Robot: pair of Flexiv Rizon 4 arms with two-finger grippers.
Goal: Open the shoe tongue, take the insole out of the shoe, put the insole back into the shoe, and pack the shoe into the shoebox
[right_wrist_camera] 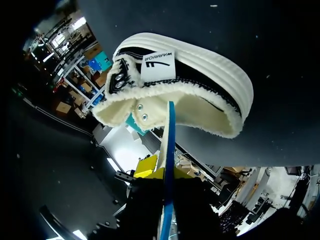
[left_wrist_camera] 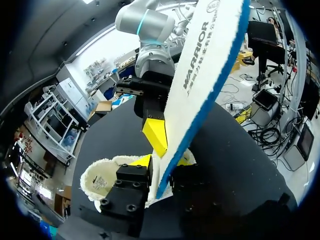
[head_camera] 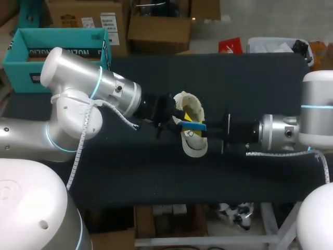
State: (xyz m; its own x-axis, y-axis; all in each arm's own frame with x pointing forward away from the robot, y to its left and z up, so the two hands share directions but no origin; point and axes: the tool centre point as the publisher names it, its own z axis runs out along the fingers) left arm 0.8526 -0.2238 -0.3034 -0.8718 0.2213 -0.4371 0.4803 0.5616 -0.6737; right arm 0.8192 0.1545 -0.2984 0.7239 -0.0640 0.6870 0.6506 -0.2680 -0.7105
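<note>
A low shoe point(head_camera: 193, 147) with a white sole, a dark upper and a pale fleece lining lies at the middle of the dark worktop point(head_camera: 250, 83), running from far to near. Its fleece collar is at the far end.

The right pincer point(head_camera: 204, 126) comes in from the right and reaches the shoe's right side. It is pressed together on the insole point(head_camera: 193, 125), which is white with a blue edge. In the right wrist view the insole stands edge-on between the two yellow tips and runs ahead to the fleece collar at the shoe's opening.

The left pincer point(head_camera: 176, 117) comes in from the left and sits at the shoe's left side, by the collar. In the left wrist view the insole rises across it, with one yellow tip of the right pincer against the insole's white face just beyond. The left pincer is slightly open; whether it is closing I cannot tell.

A teal shoebox point(head_camera: 31, 67) stands at the far left, well apart from the shoe.
</note>
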